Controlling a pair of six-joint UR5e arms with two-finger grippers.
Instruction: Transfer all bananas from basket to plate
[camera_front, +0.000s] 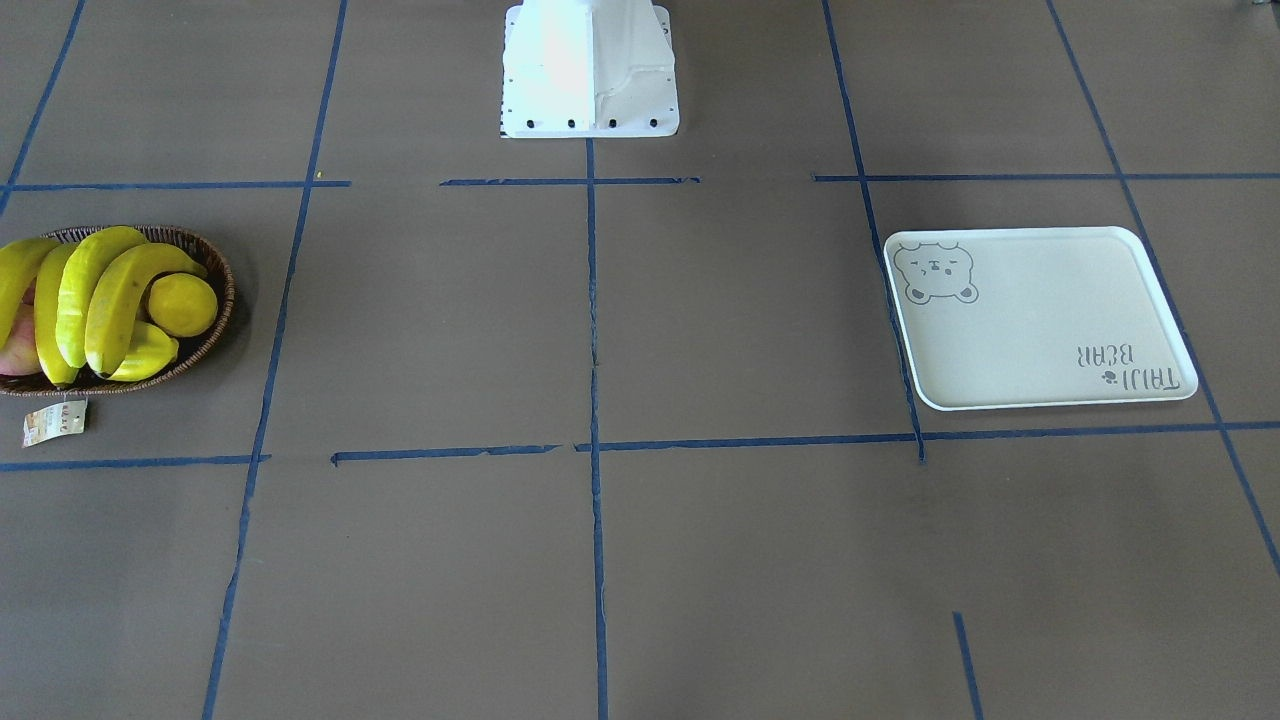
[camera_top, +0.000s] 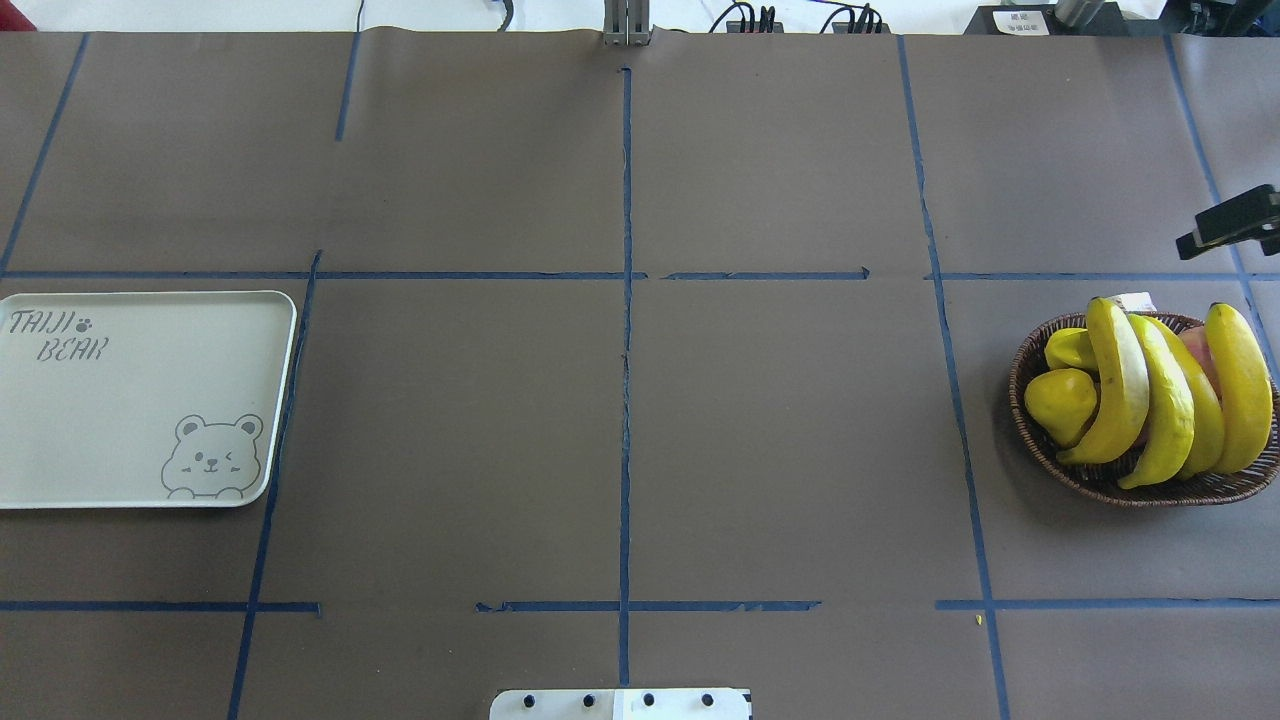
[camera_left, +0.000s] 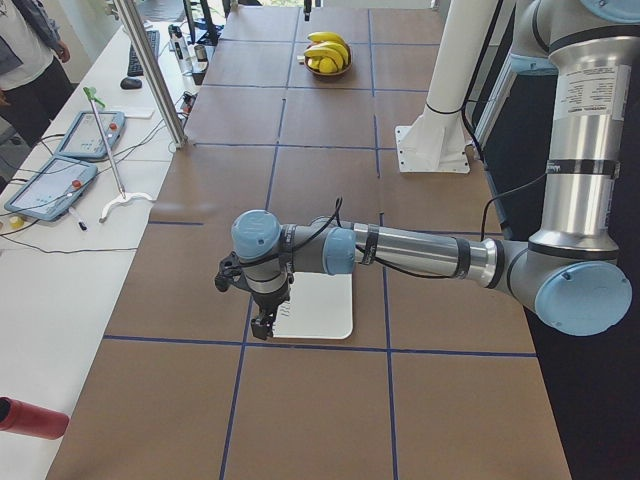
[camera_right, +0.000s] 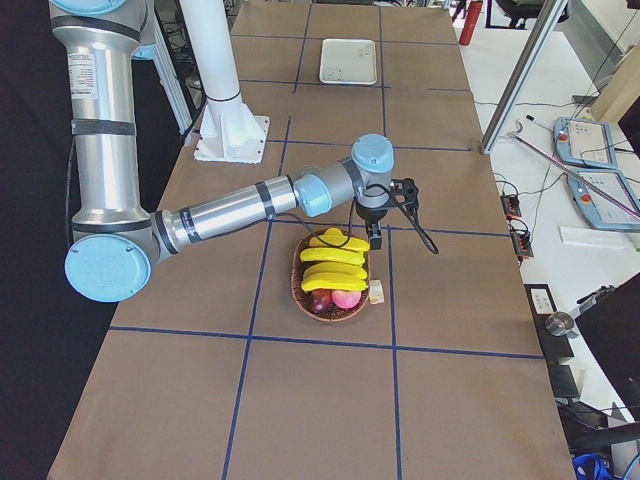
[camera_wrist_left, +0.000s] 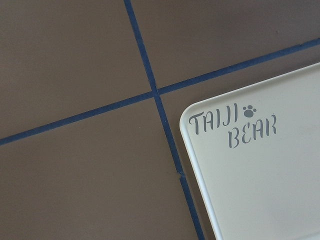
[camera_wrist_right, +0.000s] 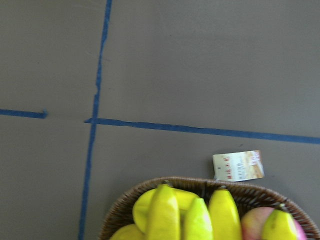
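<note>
Reading "TAIJI BEAR" (camera_wrist_left: 233, 127) in grey stencil letters with a small paw print, the left wrist view looks down on one rounded corner of the plate (camera_top: 130, 420); a grey bear face (camera_top: 212, 458) is drawn in the opposite corner. In the overhead view this cream plate lies at 9 o'clock on the brown bench (camera_top: 780, 450) and nothing lies on it. The basket (camera_top: 1100, 480), dark woven wicker, sits well apart at 3 o'clock. It holds all four bananas (camera_top: 1120, 380), lying side by side and arching over the rim, with a round yellow fruit (camera_front: 183, 304) just beside them at the basket's inner end and a pinkish fruit (camera_wrist_right: 255, 222) partly hidden under them. A paper tag (camera_front: 55, 422) lies flat on the bench just outside the rim; its print is too small to read. Blue tape lines (camera_top: 626, 400) divide the bench into squares, and the white robot base (camera_front: 590, 70) stands at 6 o'clock overhead. The left claw (camera_left: 262, 325) hangs over the lettered corner of the plate, and the right claw (camera_right: 374, 238) hangs over the tag side of the basket; both are open. Along the side counter lie two handheld control tablets (camera_left: 50, 185), beside which a person (camera_left: 25, 50) stands.
</note>
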